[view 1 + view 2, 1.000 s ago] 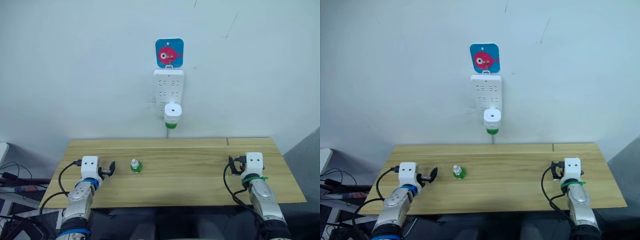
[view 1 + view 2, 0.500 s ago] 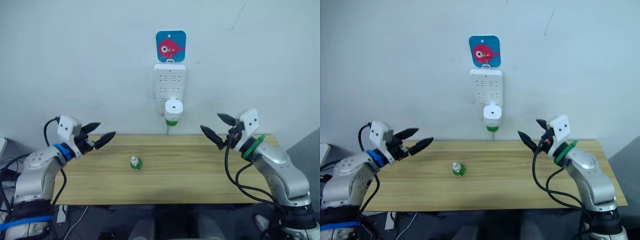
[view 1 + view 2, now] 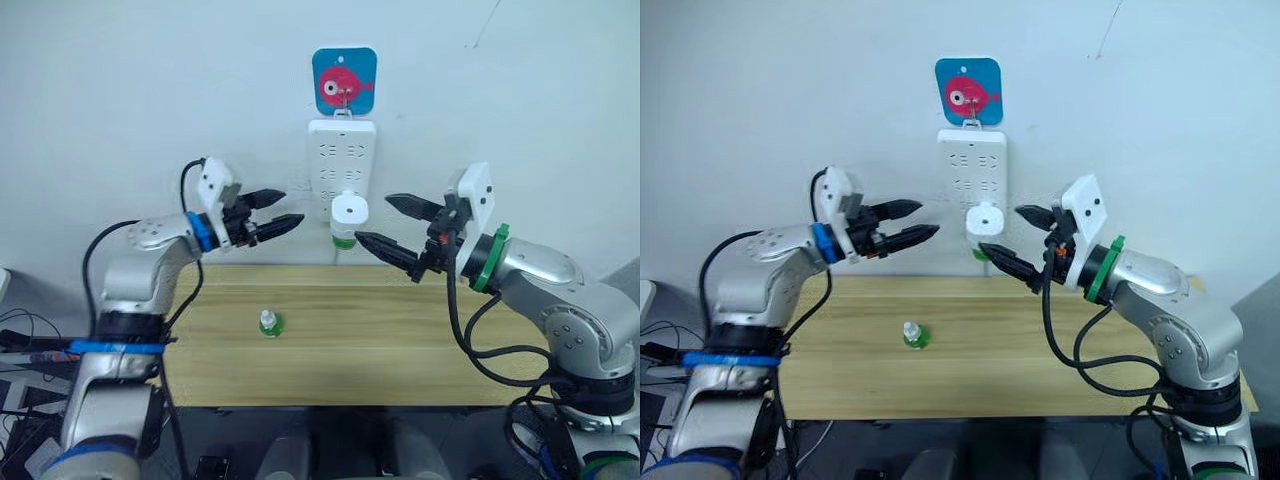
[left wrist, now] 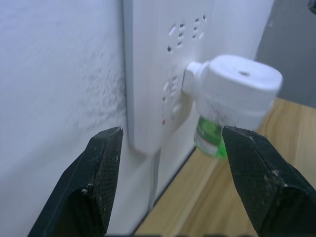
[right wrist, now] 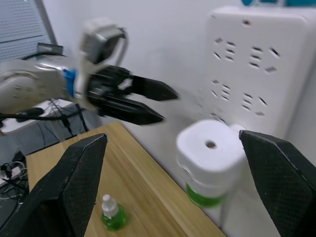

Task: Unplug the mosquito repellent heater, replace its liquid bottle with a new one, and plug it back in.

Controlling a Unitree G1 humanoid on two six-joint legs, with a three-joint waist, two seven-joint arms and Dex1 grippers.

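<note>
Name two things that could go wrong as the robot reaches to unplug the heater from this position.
The mosquito repellent heater sits in a power strip that hangs from a hook, so a sideways tug might swing the strip off instead of freeing the plug. The left gripper and right gripper, both open, close in from opposite sides and could collide beside it.

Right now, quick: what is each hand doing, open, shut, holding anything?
Left hand: open, empty, raised left of the heater.
Right hand: open, empty, raised right of the heater.
</note>
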